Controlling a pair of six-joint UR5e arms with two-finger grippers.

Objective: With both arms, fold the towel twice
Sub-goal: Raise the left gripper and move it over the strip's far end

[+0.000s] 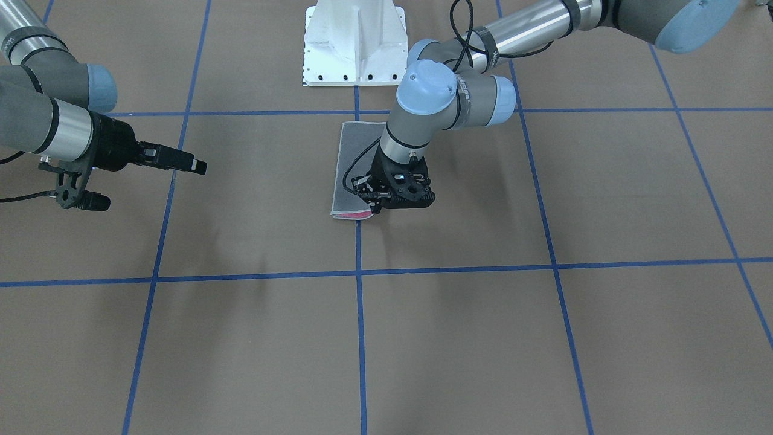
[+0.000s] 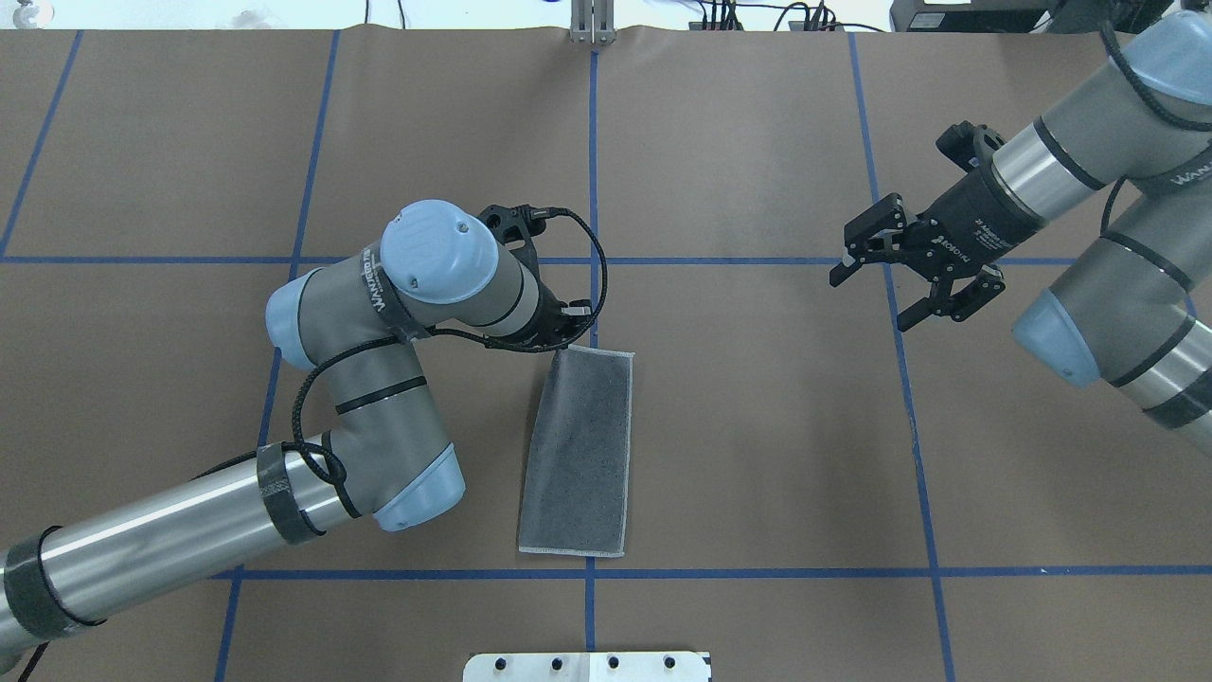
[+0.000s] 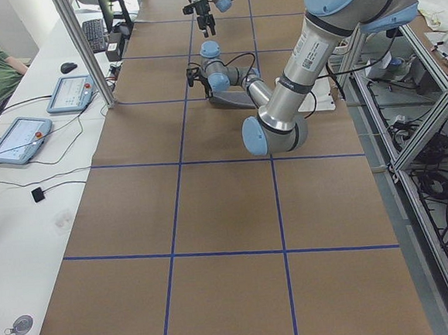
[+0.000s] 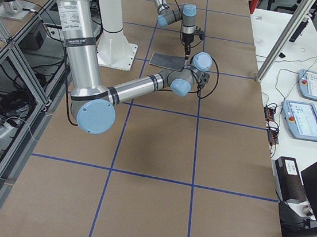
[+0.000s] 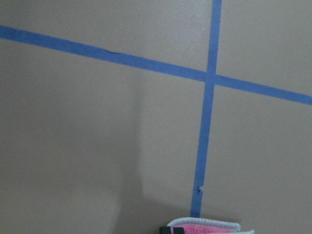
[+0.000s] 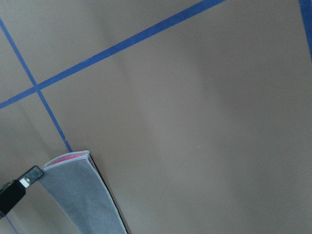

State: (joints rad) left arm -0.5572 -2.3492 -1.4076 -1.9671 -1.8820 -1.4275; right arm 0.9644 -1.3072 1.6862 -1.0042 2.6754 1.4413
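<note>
Because the towel [image 2: 578, 455] is light, limp terry, it should be pinched at its stitched corners. It lies once-folded, grey side up, just beyond the white pedestal [image 2: 587, 666]. At its far end the left gripper [image 1: 377, 205] grips the layers; farther out, the right gripper [image 2: 869, 301] hangs wide open.

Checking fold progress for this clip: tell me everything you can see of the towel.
The towel is terry cloth folded into a narrow strip, grey face up, light stitched edging, pink showing between the layers at its far end. It lies on the brown table, over the centre blue line. The left end effector appears to pinch that far end, slightly raised.
</note>
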